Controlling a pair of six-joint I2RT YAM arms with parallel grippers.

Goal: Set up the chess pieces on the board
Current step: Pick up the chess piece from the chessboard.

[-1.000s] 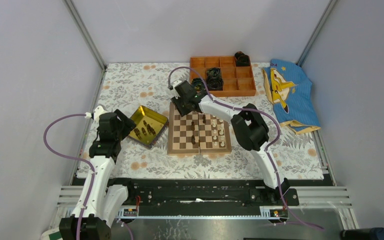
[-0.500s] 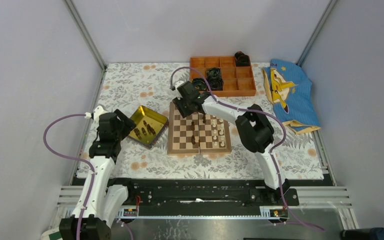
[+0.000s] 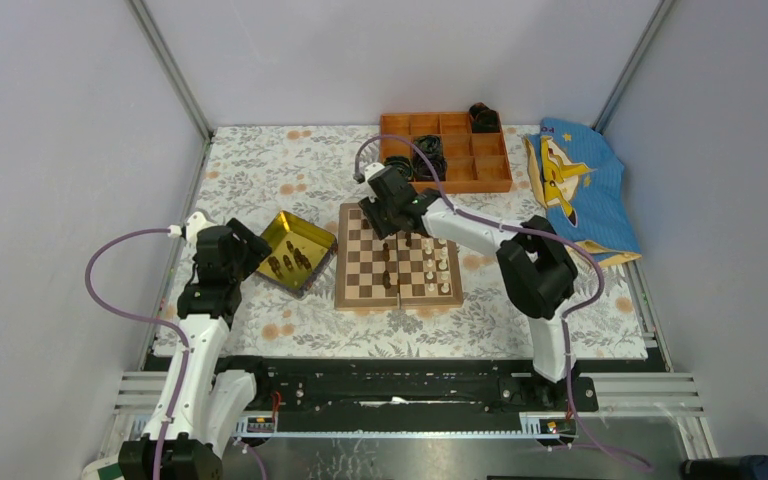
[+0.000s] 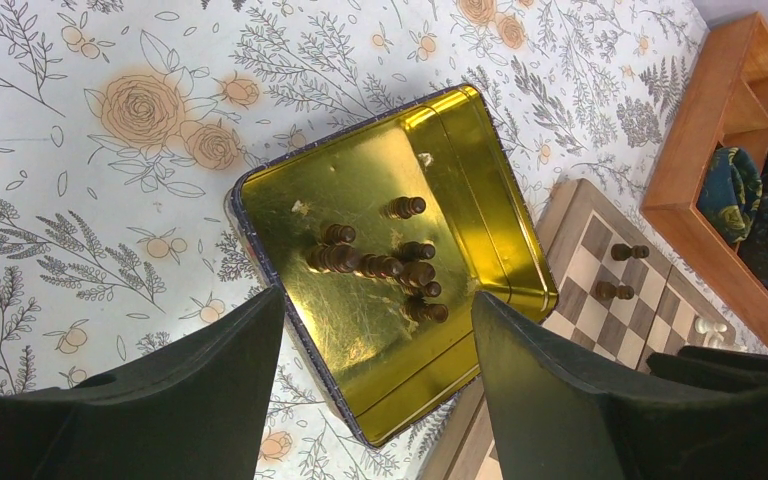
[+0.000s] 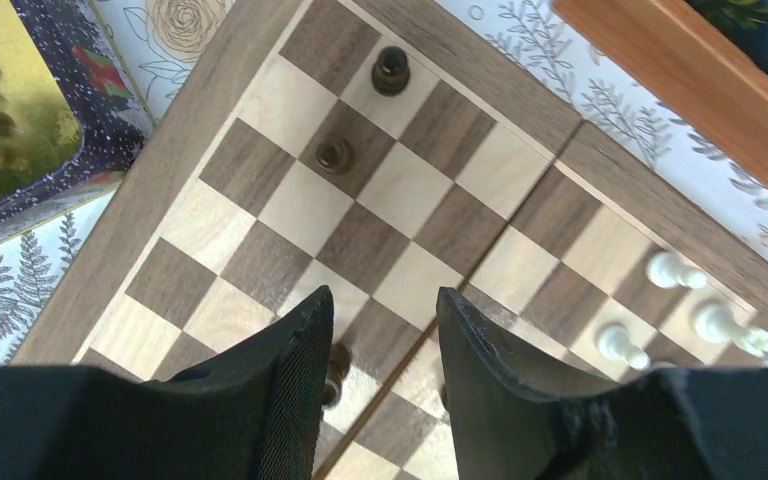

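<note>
The board [image 3: 360,290] lies mid-table, with a few dark chess pieces [image 3: 387,265] near its centre seam and cream chess pieces [image 3: 440,262] on its right half. My right gripper [image 3: 386,222] hovers over the board's far left part. It is open [image 5: 382,300] with nothing between its fingers. Two dark pieces [image 5: 334,153] stand ahead of it, and another [image 5: 337,372] is half hidden behind its left finger. Cream pieces [image 5: 668,270] stand to the right. My left gripper [image 4: 378,300] is open above the gold tray [image 4: 480,200], which holds several dark pieces [image 4: 380,262].
An orange compartmented box [image 3: 460,172] with black rolls stands behind the board. A blue printed cloth [image 3: 575,190] lies at the far right. The gold tray [image 3: 282,226] sits against the board's left edge. A floral cloth covers the table.
The right arm has swung to the right along the board's far edge, and its jaws have widened a little. The left arm has not moved.
</note>
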